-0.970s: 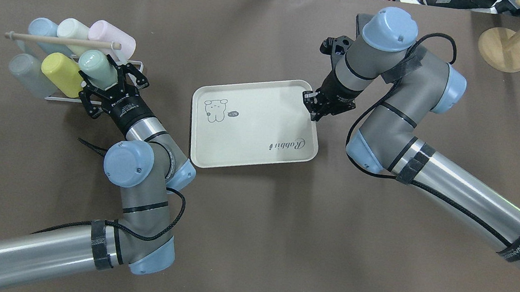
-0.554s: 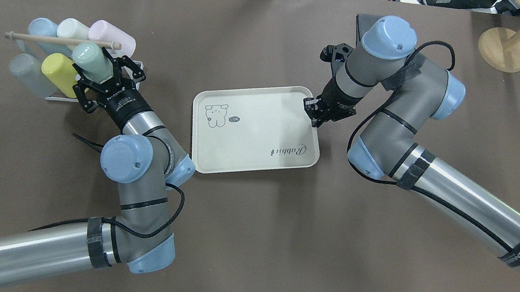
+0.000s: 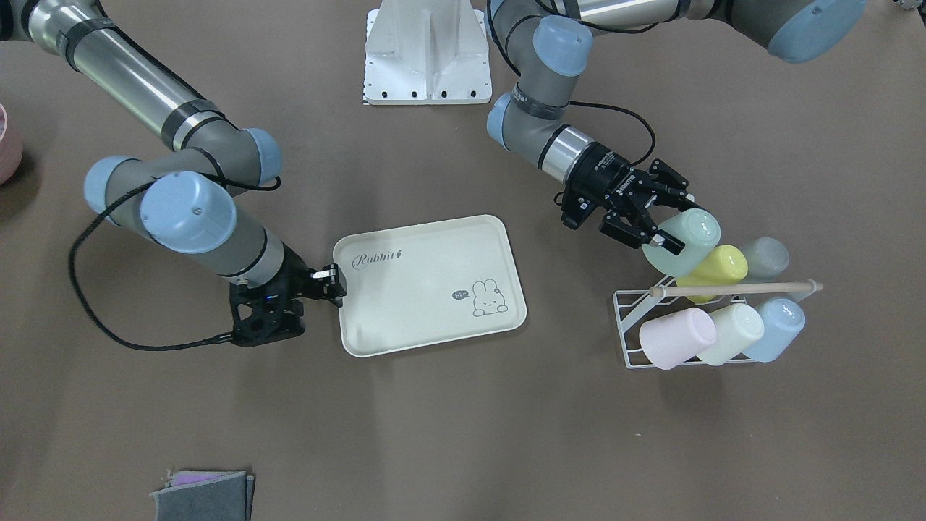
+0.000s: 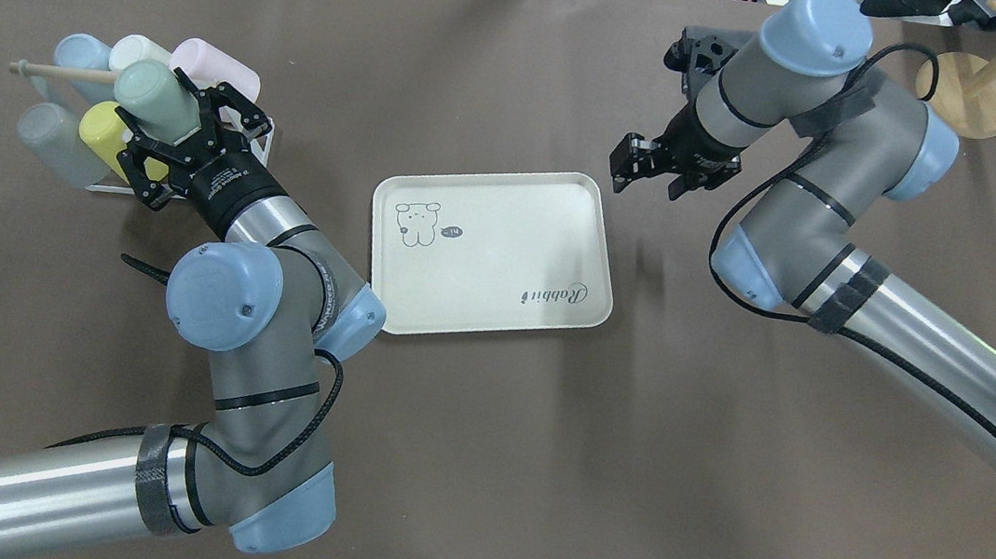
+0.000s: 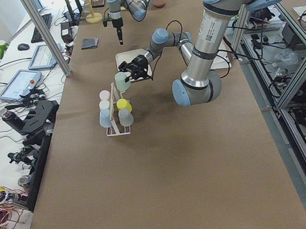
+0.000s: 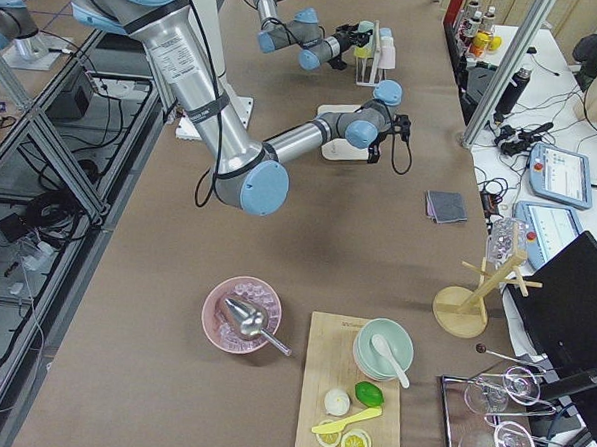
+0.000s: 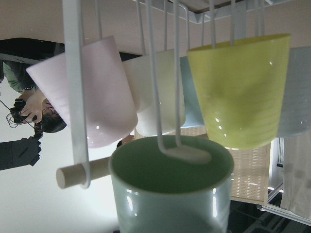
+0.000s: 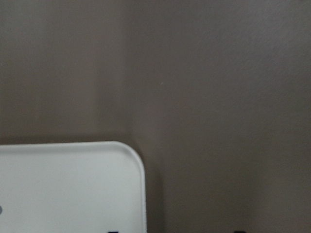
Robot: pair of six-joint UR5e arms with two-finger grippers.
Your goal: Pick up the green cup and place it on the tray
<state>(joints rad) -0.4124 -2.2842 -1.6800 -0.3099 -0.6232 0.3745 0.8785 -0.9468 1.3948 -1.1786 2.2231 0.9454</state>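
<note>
Watching left gripper (image 4: 178, 126) clamped on green cup (image 4: 153, 98): peg (image 7: 187, 155) inside its mouth could snag, tipping rack (image 3: 621, 325). Right gripper (image 4: 650, 177) wide, empty.

- The green cup (image 4: 155, 98) is a small, plain sage-green tumbler without a handle. The left gripper (image 4: 182, 126) clamps it nearer its closed base and holds it off the counter (image 4: 477, 465). It is tipped over, its base pointing up and away from the robot. It hangs near the counter's left end, toward the far edge.
- The tray (image 4: 495, 223) is cream and rectangular, with rounded corners, a raised rim, "Rabbit" lettering and a bunny drawing. It lies flat at mid-counter, slightly askew, well apart from the cup.
</note>
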